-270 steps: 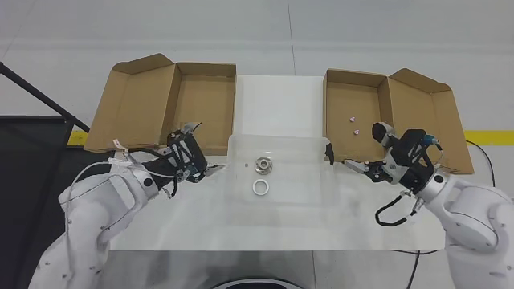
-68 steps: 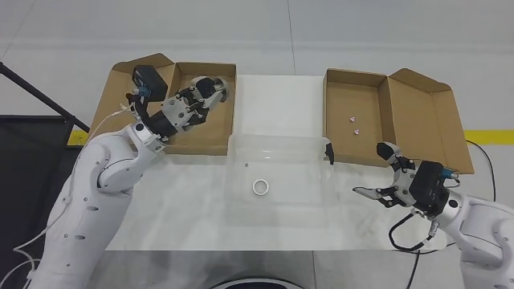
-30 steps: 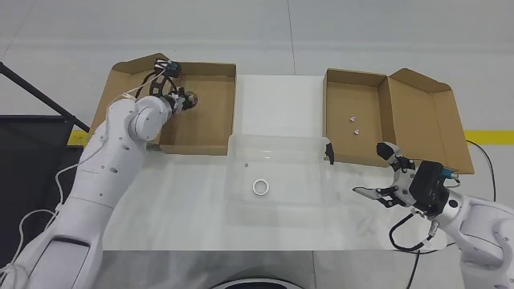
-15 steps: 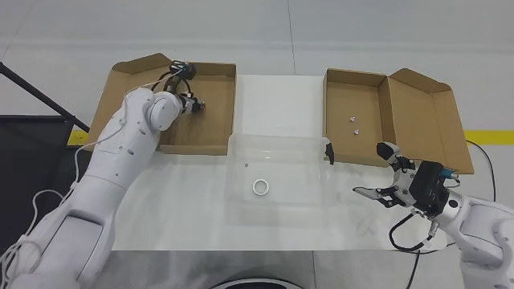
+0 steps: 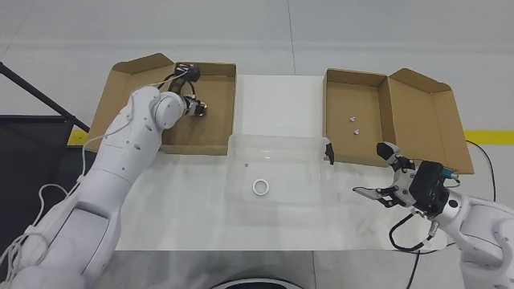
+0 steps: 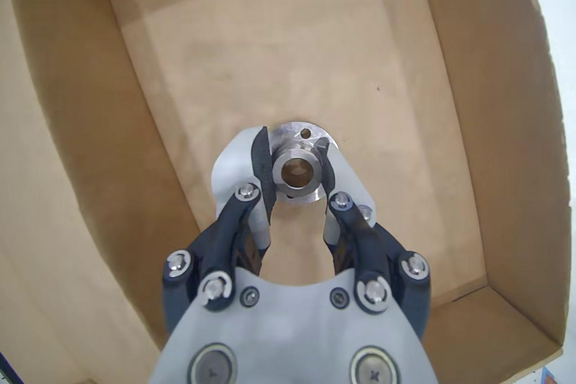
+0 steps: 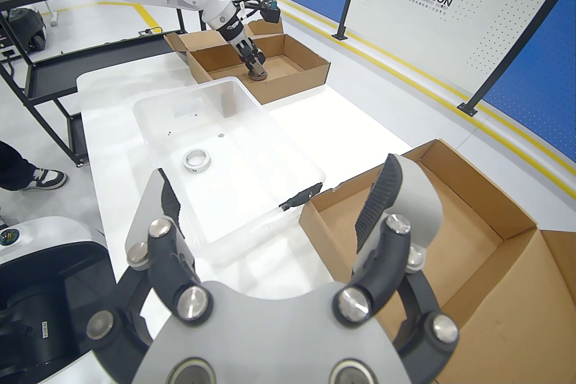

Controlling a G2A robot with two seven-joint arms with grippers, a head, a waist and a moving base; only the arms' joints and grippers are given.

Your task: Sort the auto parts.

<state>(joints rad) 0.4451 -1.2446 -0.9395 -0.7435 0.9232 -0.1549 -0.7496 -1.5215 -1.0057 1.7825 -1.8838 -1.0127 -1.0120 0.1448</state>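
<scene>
My left gripper (image 6: 292,142) is shut on a metal flanged hub (image 6: 294,175) with a centre bore, low over the floor of the left cardboard box (image 5: 213,124). From above, that gripper (image 5: 198,108) is in the box's far half. The hub (image 7: 258,77) looks to be at or just above the cardboard. A white metal ring (image 5: 260,186) lies in the clear plastic bin (image 5: 277,146) at the table's middle. My right gripper (image 5: 373,173) stands open and holds nothing, near the front corner of the right cardboard box (image 5: 353,96).
Two small parts (image 5: 353,124) lie in the right box. Both boxes have open flaps lying outward. A black rack (image 7: 54,66) stands beyond the table's left side. White tabletop lies between the boxes and in front of the bin.
The left gripper has carried the hub a little to the right and lower into the left box. The right arm has stayed still.
</scene>
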